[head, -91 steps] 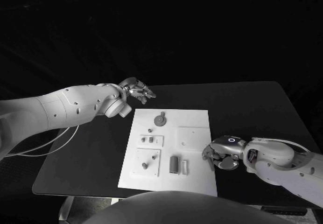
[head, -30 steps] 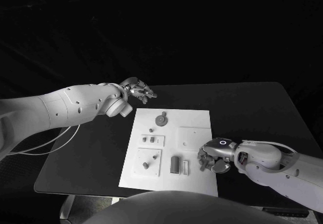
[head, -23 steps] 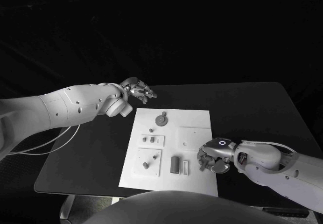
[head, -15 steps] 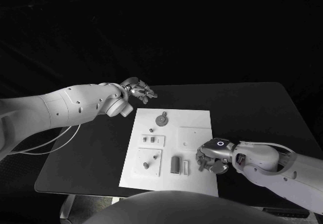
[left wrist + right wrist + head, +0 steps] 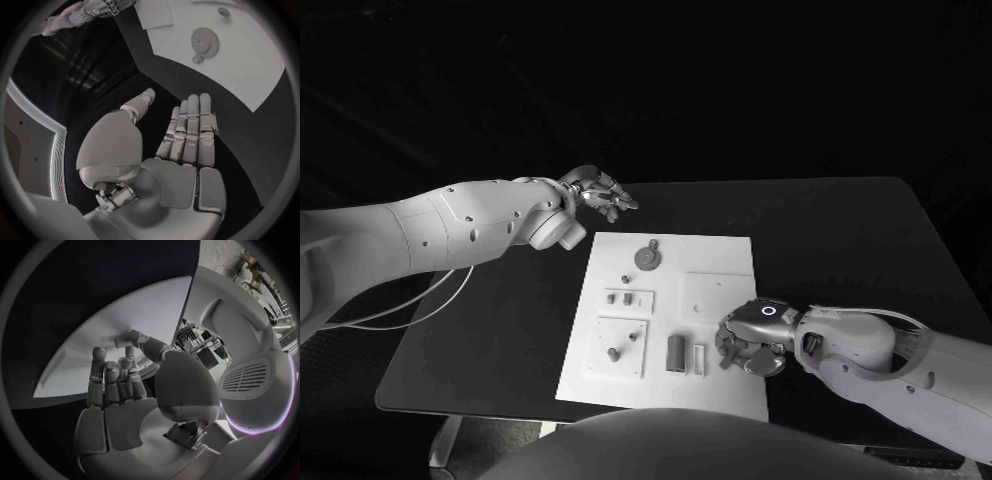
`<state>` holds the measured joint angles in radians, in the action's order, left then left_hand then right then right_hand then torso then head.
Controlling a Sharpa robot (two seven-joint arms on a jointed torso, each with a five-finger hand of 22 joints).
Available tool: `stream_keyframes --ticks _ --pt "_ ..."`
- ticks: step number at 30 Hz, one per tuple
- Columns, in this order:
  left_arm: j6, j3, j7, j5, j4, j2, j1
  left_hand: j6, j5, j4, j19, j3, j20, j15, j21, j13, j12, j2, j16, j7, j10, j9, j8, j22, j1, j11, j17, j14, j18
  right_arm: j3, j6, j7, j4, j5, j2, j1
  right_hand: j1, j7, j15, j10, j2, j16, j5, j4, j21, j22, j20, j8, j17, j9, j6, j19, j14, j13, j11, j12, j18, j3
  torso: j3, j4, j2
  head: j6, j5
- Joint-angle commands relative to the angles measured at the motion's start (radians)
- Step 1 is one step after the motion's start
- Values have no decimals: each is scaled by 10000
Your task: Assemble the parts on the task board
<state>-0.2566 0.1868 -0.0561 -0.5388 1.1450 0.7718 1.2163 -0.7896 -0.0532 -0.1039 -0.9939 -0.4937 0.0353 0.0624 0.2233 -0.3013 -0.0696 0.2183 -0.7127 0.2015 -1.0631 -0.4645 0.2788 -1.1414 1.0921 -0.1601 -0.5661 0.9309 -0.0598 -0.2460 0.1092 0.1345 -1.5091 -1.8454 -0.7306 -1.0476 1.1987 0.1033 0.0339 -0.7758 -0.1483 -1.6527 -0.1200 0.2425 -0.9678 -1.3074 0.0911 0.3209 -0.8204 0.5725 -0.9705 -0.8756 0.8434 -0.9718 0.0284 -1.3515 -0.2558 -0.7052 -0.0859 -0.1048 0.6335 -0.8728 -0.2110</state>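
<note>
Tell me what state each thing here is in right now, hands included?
Left silver hand: fingers extended, holding nothing, off the board's far left corner.
Right silver hand: fingers curled over the board's near right part; whether it holds anything cannot be told.
White rectangular task board: flat on the black table.
Grey toothed gear: flat on the board.
Dark upright block: standing on the board.

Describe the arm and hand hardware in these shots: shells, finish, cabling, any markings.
Both arms have smooth white rounded shells. The left arm shows small dark dots on its casing, and thin pale cables loop beneath it. The right arm carries a thin cable over its forearm and a lit ring at the wrist. The left hand and right hand are silver, with segmented metal fingers.
</note>
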Motion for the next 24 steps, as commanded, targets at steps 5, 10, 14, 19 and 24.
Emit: stream_keyframes --ticks 5,10,14,19,24 --pt "93 -4 -68 -7 2 -9 5 51 7 6 -57 80 -17 27 -65 6 -17 -52 71 35 57 12 57 -17 72 15 -17 55 -152 4 8 -26 -289 -192 85 -324 -54 10 7 -86 -18 -245 -45 13 -48 -82 -42 59 4 25 -97 -83 88 19 1 -72 -60 -36 -4 -9 4 2 -39" --pt "80 -4 -71 -7 -8 2 3 52 7 8 -59 83 -17 27 -66 7 -16 -55 72 36 58 12 58 -19 71 14 -19 56 -152 5 35 8 -391 -195 135 -419 -38 9 10 -92 -17 -246 -45 38 -53 -83 -52 55 2 24 -104 -92 97 23 -4 -75 -60 -45 -6 3 3 2 -88" --pt "92 -4 -69 -7 -21 -4 3 53 7 8 -60 85 -16 27 -68 7 -16 -55 73 36 59 12 58 -20 71 14 -21 57 -152 5 87 78 -555 -175 189 -564 -3 10 17 -97 -1 -244 -47 88 -55 -82 -66 42 1 18 -102 -97 107 30 -12 -77 -60 -69 -9 -8 5 2 -92" --pt "101 -4 -77 -7 -27 -53 3 56 7 9 -61 88 -16 26 -69 7 -16 -58 74 36 60 13 59 -21 71 14 -24 57 -153 5 -6 222 -524 -135 494 -616 22 12 22 -100 35 -241 -47 136 -54 -80 -74 26 1 11 -95 -97 111 37 -19 -77 -60 -89 -2 -6 1 2 -85" --pt "112 -5 -76 -7 -43 -75 2 57 7 11 -62 91 -16 26 -71 7 -16 -62 75 36 61 13 59 -22 68 14 -26 58 -153 4 -117 340 -331 -49 782 -593 43 19 29 -90 91 -231 -45 235 -44 -78 -77 -4 1 -2 -73 -78 102 47 -23 -73 -60 -107 -8 14 11 2 -88"
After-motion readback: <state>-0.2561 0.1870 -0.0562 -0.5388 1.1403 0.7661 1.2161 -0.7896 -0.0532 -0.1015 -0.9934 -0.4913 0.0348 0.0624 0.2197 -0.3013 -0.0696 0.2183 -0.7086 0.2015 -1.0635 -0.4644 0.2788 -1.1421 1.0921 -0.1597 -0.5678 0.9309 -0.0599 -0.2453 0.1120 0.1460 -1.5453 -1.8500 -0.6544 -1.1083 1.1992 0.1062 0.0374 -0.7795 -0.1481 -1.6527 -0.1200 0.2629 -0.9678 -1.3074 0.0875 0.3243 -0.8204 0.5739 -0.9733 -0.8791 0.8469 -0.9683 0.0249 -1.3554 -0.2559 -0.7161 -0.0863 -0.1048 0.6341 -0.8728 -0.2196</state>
